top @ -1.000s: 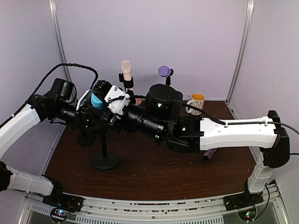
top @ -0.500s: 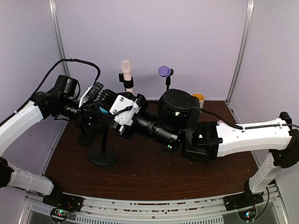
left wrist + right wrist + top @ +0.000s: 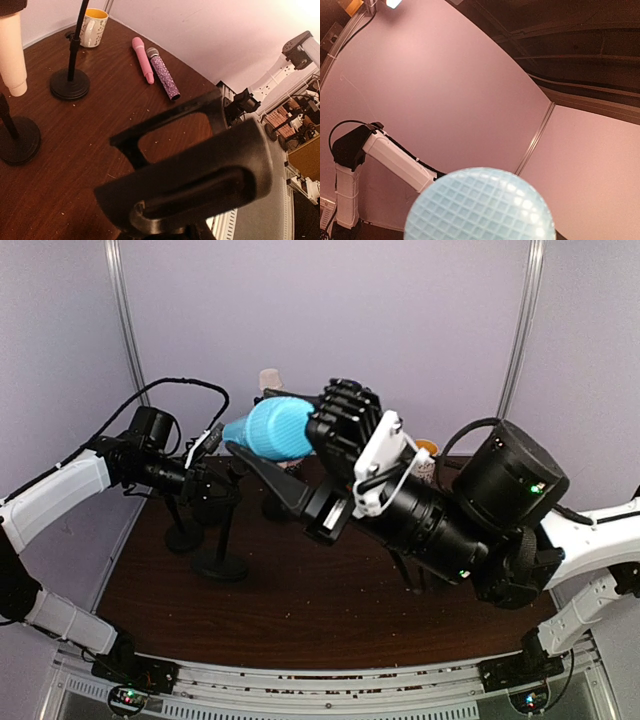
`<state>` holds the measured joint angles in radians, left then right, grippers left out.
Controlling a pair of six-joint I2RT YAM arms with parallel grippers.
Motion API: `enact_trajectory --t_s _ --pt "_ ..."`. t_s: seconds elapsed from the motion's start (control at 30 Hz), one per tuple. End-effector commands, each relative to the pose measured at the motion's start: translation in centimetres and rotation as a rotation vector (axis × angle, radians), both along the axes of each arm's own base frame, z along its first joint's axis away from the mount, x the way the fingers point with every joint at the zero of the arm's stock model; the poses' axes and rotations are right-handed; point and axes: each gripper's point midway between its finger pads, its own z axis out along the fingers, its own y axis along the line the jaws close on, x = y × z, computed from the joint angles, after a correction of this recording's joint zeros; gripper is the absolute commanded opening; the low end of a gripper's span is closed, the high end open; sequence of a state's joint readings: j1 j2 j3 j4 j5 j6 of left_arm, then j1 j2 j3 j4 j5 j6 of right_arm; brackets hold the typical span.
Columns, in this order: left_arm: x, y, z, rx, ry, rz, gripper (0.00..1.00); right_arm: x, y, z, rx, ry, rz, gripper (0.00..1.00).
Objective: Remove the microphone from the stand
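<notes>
Two flat microphones [image 3: 165, 77], mug [image 3: 93, 27]; blue microphone [image 3: 270, 427] aloft.

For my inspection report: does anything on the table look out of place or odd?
A pink microphone and a glittery purple microphone lie flat on the table, side by side, not in any stand.

The light blue microphone [image 3: 479, 206] has a grid-patterned head, while the dark brown table [image 3: 60, 150] carries a pink microphone [image 3: 142, 59], a glittery purple microphone [image 3: 164, 75] and a white mug [image 3: 93, 29] with a yellow inside.

Blue microphone [image 3: 479, 207] cut by the bottom edge; cream microphone [image 3: 11, 47] cropped above
</notes>
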<state>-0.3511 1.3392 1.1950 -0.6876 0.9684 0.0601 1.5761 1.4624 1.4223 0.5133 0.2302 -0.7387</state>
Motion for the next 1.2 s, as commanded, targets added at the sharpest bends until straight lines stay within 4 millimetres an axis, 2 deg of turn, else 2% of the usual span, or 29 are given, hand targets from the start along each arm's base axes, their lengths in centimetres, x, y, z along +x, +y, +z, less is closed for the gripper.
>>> enact_trajectory --t_s 0.0,0.1,0.17,0.23,0.33,0.37,0.4,0.43,0.53,0.6,0.67,0.77,0.87,0.93,1.17 --pt "0.1 -0.2 1.9 -0.037 -0.06 0.014 0.0 1.2 -1.7 2.4 0.096 0.03 -0.041 0.13" --pt "-0.3 0.3 1.5 0.004 -0.122 -0.01 0.0 4.2 -2.9 1.9 0.126 0.163 -0.128 0.12" --pt "-1.1 0.7 1.5 0.036 -0.176 -0.048 0.0 7.8 -4.6 0.6 0.16 0.325 -0.208 0.09" --pt "-1.7 1.2 1.2 0.08 -0.228 -0.083 0.0 11.5 -6.7 -1.7 0.197 0.499 -0.251 0.08" --pt "-3.3 1.9 0.8 0.126 -0.281 -0.151 0.0 17.2 -11.2 -6.8 0.262 0.769 -0.346 0.04" --pt "-3.7 2.1 0.6 0.137 -0.291 -0.166 0.0 19.5 -13.4 -8.9 0.296 0.849 -0.399 0.02" --pt "-4.0 2.4 0.4 0.144 -0.298 -0.175 0.0 21.0 -15.3 -10.9 0.327 0.918 -0.44 0.01" --pt "-4.4 2.5 0.2 0.148 -0.305 -0.184 0.0 22.2 -17.1 -13.5 0.333 0.986 -0.495 0.0" --pt "-5.0 2.7 -0.1 0.146 -0.31 -0.196 0.0 25.4 -22.4 -19.1 0.382 1.15 -0.636 0.0" --pt "-5.1 2.9 -0.2 0.136 -0.311 -0.197 0.0 27.1 -25.3 -22.2 0.397 1.237 -0.722 0.0" --pt "-4.8 3.0 -0.4 0.127 -0.306 -0.19 0.0 28.7 -27.3 -24.8 0.403 1.331 -0.771 0.0" --pt "-4.1 3.7 -0.6 0.121 -0.317 -0.155 0.0 30.9 -28.6 -27.5 0.375 1.425 -0.811 0.0" --pt "-3.5 4.5 -1.0 0.128 -0.35 -0.117 0.0 33.2 -28.9 -30.0 0.331 1.517 -0.848 0.02" --pt "-3.3 4.9 -1.4 0.135 -0.373 -0.1 0.0 34.9 -28.8 -32.6 0.279 1.595 -0.887 0.03" --pt "-3.1 5.9 -2.4 0.13 -0.401 -0.072 0.0 39.5 -29.9 -37.5 0.247 1.73 -0.991 0.03"
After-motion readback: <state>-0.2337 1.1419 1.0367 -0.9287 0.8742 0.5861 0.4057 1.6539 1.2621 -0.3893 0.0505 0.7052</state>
